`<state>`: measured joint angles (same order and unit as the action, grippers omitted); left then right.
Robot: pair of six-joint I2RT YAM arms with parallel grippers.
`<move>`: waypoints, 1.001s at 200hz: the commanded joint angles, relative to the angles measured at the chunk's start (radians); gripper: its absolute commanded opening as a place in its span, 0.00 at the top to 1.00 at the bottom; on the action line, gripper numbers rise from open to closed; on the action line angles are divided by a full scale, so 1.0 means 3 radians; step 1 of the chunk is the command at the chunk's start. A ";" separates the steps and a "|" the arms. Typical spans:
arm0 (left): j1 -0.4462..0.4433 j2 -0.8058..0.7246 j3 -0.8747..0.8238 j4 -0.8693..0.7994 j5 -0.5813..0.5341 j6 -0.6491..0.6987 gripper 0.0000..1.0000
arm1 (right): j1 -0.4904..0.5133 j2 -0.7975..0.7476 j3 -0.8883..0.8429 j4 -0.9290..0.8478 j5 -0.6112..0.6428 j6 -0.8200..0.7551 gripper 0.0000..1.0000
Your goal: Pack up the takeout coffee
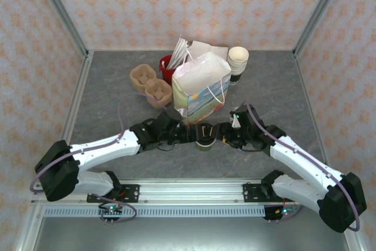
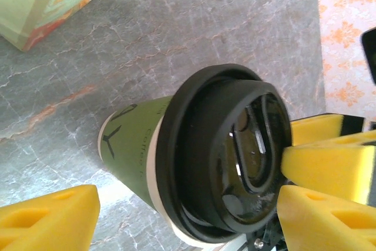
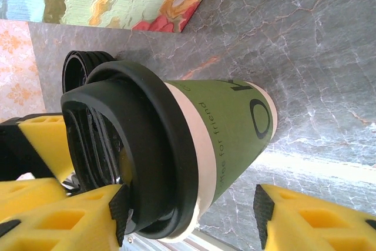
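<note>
Finds the takeout coffee standing on the surface just in front of the paper bag, near the middle of its near face and not touching it. From overhead, reads the long axis as vertical: lid up, base down.

Places the left tool in front of the bag toward its left corner and the right tool in front toward its right corner, both pointing inward with the cup between. Judges neither arm clearly nearer; about level on either side.

Shows both tools released: in each wrist view, yellow fingers spread wide, with no pad pressing the green wall. Cannot tell whether one finger brushes the lid rim. Sees the cup stretched across each gap from lid end to base end. Suggests tools rolled sideways, the spread running along the cup's height and not across its width. Probably calls for a quarter turn of one wrist before closing on the wall and lifting toward the bag's top.

Looks like a small cup:
- a domed black plastic lid with a sip slot, seated on a white rim;
- an olive-green side with dark print, tapering to a paler base.

Seems light and easily tipped or crushed, with a lid likely to pop under a hard squeeze.
</note>
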<state>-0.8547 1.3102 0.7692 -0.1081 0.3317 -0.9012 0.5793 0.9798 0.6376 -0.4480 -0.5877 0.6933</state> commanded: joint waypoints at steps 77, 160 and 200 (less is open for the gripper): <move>0.0009 0.0173 0.0132 -0.0005 -0.0053 0.0134 0.22 | 0.0075 -0.0029 -0.0029 -0.0156 -0.0051 -0.0079 0.40; -0.0109 0.0191 0.0327 -0.0436 0.0020 0.0228 0.31 | 0.0104 -0.0068 0.0099 -0.0286 -0.0017 -0.0163 0.40; -0.0112 0.0109 0.0304 -0.0444 -0.0044 0.0215 0.30 | 0.0105 -0.0067 0.0227 -0.0357 0.0045 -0.0209 0.39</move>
<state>-0.8841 1.3659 0.8425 -0.2016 0.3355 -0.8612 0.6060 0.9749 0.6521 -0.5198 -0.6014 0.6590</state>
